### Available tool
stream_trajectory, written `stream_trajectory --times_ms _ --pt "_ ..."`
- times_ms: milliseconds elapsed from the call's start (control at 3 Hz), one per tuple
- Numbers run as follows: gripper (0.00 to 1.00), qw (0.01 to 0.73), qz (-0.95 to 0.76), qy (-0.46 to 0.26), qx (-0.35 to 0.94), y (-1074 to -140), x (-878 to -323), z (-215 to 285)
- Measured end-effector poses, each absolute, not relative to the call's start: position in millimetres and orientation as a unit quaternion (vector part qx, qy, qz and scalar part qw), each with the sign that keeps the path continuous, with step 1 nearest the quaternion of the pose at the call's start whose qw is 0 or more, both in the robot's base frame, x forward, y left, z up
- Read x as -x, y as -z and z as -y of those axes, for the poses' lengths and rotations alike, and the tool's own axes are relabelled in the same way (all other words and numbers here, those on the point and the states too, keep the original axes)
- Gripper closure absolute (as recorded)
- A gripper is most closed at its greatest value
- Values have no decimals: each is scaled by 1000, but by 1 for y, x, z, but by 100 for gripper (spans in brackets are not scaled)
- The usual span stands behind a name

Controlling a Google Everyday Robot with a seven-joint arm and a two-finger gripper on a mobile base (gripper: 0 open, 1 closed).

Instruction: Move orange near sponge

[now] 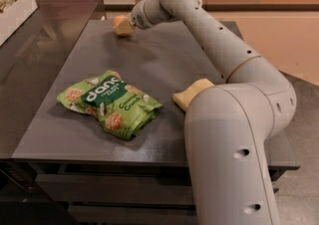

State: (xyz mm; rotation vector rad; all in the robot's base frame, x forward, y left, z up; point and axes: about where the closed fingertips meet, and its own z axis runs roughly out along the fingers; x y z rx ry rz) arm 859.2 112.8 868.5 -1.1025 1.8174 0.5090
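The orange point(119, 21) is a small round fruit at the far edge of the dark grey table point(164, 64), left of centre. My gripper point(123, 27) is at the end of the outstretched arm, right at the orange and touching it. The sponge point(191, 94) is a pale yellow pad on the right side of the table, near the front. My arm's big lower link hides part of it. The orange and the sponge are far apart.
A green crinkled snack bag point(110, 103) lies on the table's front left. A second dark counter point(35, 55) adjoins on the left, with a white tray of packets point(15, 0) at its far corner. My arm point(234, 134) fills the right foreground.
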Motion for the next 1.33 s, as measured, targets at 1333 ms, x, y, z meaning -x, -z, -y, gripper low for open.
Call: stream_trajectory --times_ms 1333 --pt "100 465 -733 -193 457 -919 -793 -53"
